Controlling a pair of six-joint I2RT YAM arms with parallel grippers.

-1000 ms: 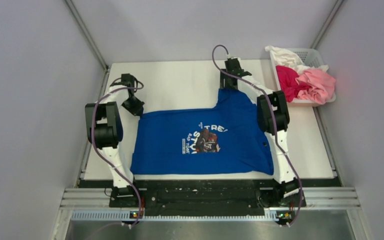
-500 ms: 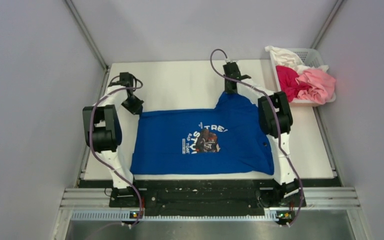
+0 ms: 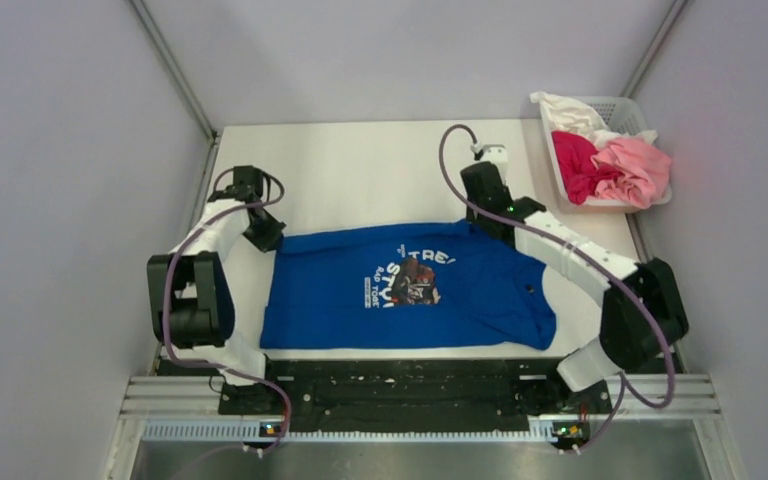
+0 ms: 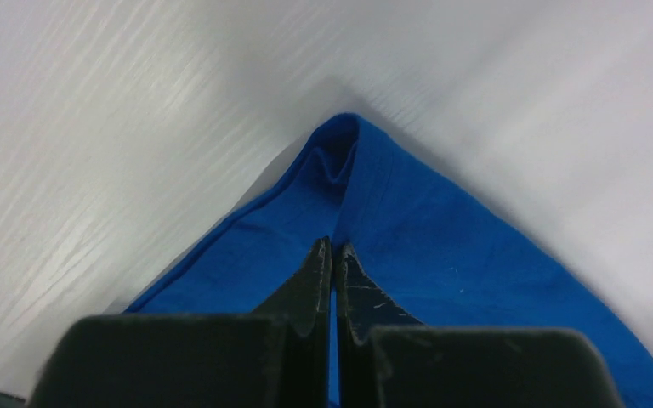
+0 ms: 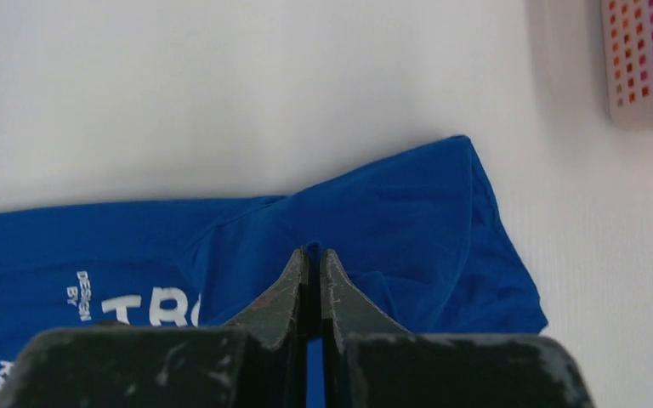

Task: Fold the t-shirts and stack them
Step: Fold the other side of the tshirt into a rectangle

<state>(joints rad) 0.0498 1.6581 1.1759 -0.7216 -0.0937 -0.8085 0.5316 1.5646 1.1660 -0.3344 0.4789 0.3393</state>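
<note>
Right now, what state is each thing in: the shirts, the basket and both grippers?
blue t-shirt: partly lifted off the table, mid-fold, print up.
basket: upright, holding three shirts.
magenta t-shirt: crumpled in basket.
pale pink t-shirt: crumpled in basket.
white t-shirt: crumpled, hanging over basket's rim.
left gripper: jaws shut on blue t-shirt's corner.
right gripper: jaws shut on its far edge.

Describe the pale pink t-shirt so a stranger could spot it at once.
Look to the far right corner of the white table, where a white lattice basket sits. Three crumpled tees lie in it; the pale pink t-shirt is at its right, beside the magenta tee and nearer than the white tee.
</note>
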